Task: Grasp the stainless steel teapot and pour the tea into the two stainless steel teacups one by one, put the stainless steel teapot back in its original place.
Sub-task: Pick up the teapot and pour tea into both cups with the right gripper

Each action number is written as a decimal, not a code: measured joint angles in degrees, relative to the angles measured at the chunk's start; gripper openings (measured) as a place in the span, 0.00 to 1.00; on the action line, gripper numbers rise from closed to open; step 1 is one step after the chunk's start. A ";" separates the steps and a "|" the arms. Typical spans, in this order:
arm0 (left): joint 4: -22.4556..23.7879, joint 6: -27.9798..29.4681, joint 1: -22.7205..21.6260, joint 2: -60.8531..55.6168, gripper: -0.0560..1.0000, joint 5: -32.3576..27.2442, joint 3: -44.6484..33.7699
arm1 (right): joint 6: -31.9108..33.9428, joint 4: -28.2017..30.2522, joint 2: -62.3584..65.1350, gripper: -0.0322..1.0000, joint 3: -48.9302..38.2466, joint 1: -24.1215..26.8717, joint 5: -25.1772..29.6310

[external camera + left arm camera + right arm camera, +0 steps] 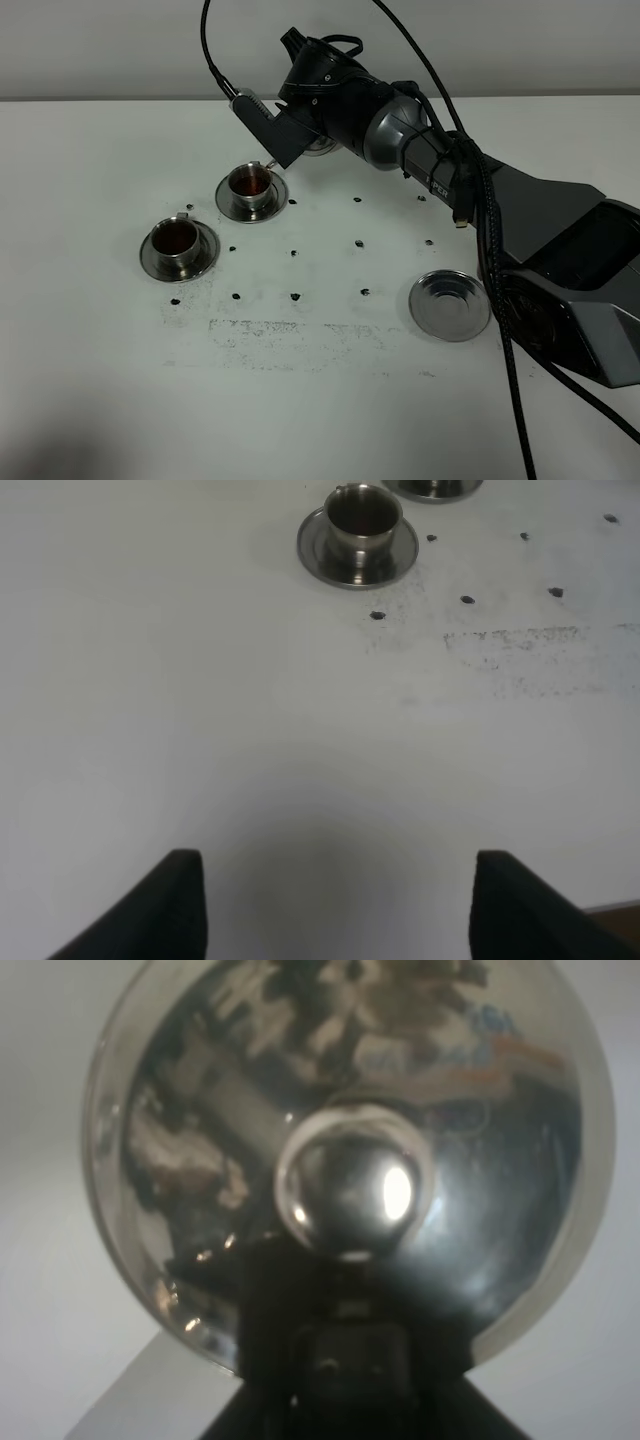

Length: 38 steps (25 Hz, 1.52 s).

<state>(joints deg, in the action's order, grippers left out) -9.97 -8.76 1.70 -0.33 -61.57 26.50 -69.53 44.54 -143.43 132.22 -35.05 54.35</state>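
Note:
My right gripper point(292, 118) reaches across to the far middle of the table, shut on the stainless steel teapot point(320, 146), which it mostly hides. The teapot is tilted, with its thin spout point(268, 163) just over the far teacup point(250, 184). That cup holds dark tea and stands on its saucer. The near teacup point(175, 240) also holds tea on its saucer. In the right wrist view the lid and knob point(355, 1190) fill the frame. The round steel tray point(450, 305) lies bare at the right. My left gripper point(335, 880) is open and empty, well short of a teacup point(362, 520).
Small dark marks point(296, 297) dot the white table in rows, with a smudged strip point(290, 335) nearer the front. My right arm's body and cables point(560, 260) cover the right side. The table's far edge point(120, 98) meets a grey wall.

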 joint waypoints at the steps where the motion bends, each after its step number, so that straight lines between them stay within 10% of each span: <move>1: 0.00 0.00 0.00 0.00 0.57 0.00 0.00 | 0.00 0.20 0.00 0.21 0.00 0.00 0.00; 38: 0.00 0.00 0.00 0.00 0.57 0.00 0.00 | 0.67 1.75 0.50 0.21 0.00 -0.88 -0.36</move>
<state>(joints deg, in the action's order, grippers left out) -9.97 -8.76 1.70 -0.33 -61.57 26.50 -68.86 46.28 -142.93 132.22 -35.93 53.99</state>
